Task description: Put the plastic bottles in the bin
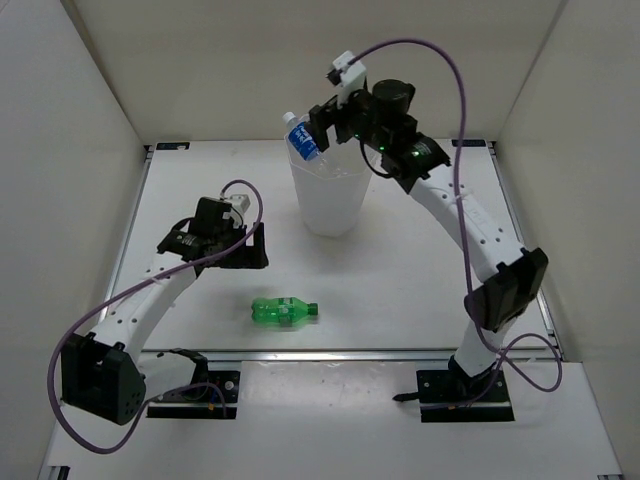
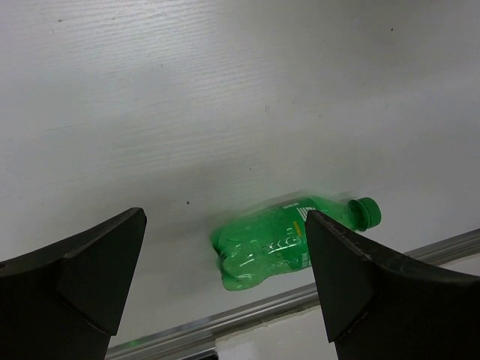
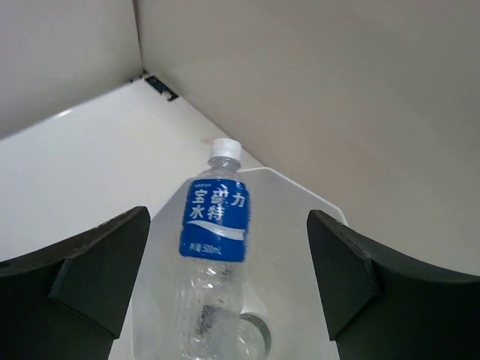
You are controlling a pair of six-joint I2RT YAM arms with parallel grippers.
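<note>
The bin [image 1: 326, 205] stands at the back middle of the table, white and translucent. A clear bottle with a blue label [image 1: 301, 137] leans cap-up over its left rim, its lower half inside. My right gripper [image 1: 324, 122] hovers just above, open. In the right wrist view this bottle [image 3: 216, 225] is slightly blurred between the fingers, touching neither, with the bin [image 3: 300, 192] below it. Part of another clear bottle [image 3: 255, 331] shows inside the bin. An all-green bottle [image 1: 284, 312] lies on its side near the front edge. My left gripper [image 2: 225, 225] is open above the green bottle [image 2: 274, 241].
A metal rail [image 1: 380, 352] runs along the table's near edge, just beyond the green bottle in the left wrist view [image 2: 300, 298]. White enclosure walls stand at the left, back and right.
</note>
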